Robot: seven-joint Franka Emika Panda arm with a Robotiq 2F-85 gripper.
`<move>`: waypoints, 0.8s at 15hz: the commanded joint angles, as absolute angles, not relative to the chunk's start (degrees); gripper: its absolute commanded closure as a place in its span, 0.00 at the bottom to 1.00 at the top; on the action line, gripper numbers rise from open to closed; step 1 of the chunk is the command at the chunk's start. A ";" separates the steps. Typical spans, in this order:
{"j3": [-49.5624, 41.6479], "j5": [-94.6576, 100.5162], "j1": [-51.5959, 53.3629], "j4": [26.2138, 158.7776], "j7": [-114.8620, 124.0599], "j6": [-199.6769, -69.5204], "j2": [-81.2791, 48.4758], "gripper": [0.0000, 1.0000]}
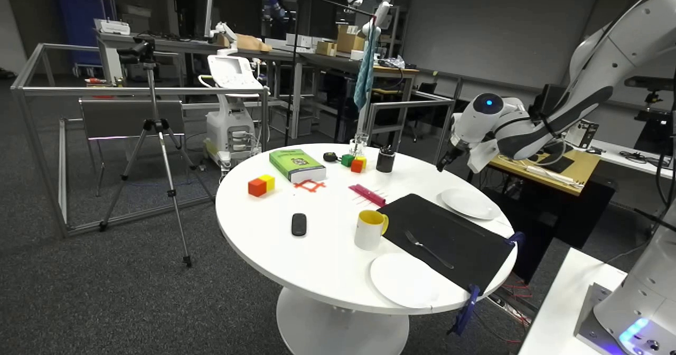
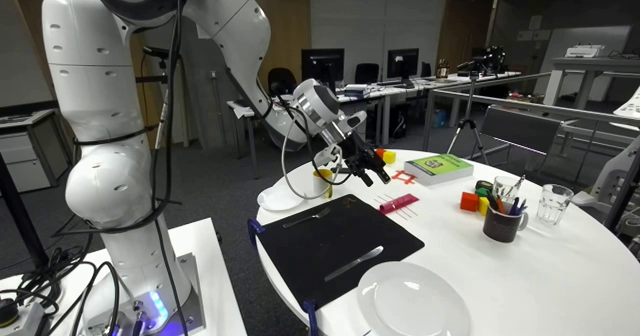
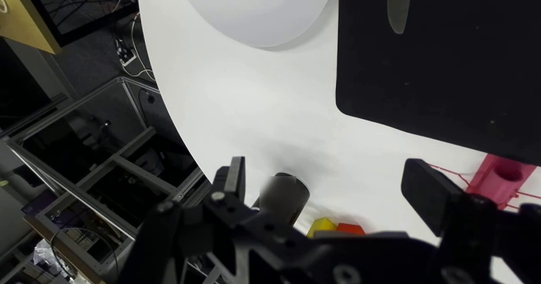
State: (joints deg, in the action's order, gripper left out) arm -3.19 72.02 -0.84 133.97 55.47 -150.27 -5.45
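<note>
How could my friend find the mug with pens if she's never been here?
Start at the round white table and look for two clear glasses. Beside them, near the green block, stands the dark mug. Unlike the glasses, it's dark all over, and pens poke out.

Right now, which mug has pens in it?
The dark mug, near the glasses: pens stick out of its top. The white mug, yellow inside, shows none.
</note>
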 commanded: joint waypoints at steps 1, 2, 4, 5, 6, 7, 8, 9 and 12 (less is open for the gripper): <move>-3.05 74.90 -0.07 134.54 57.78 -147.39 -6.21 0.00; -3.01 75.04 0.03 134.60 57.75 -146.92 -6.66 0.00; -2.95 75.52 0.15 134.84 57.92 -146.16 -7.66 0.00; -3.01 75.97 0.24 134.99 58.23 -145.91 -8.10 0.00; -3.03 75.88 0.30 135.14 58.14 -145.78 -8.65 0.00; -2.99 74.98 0.33 135.44 57.50 -145.66 -9.09 0.00; -2.58 73.46 -0.36 134.78 55.63 -146.93 -9.00 0.00; -2.58 73.47 -0.33 134.95 55.64 -146.88 -9.42 0.00; -2.59 73.47 -0.31 135.03 55.64 -146.87 -9.87 0.00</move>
State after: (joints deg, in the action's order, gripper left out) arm -2.99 73.64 0.04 135.05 55.82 -146.99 -9.92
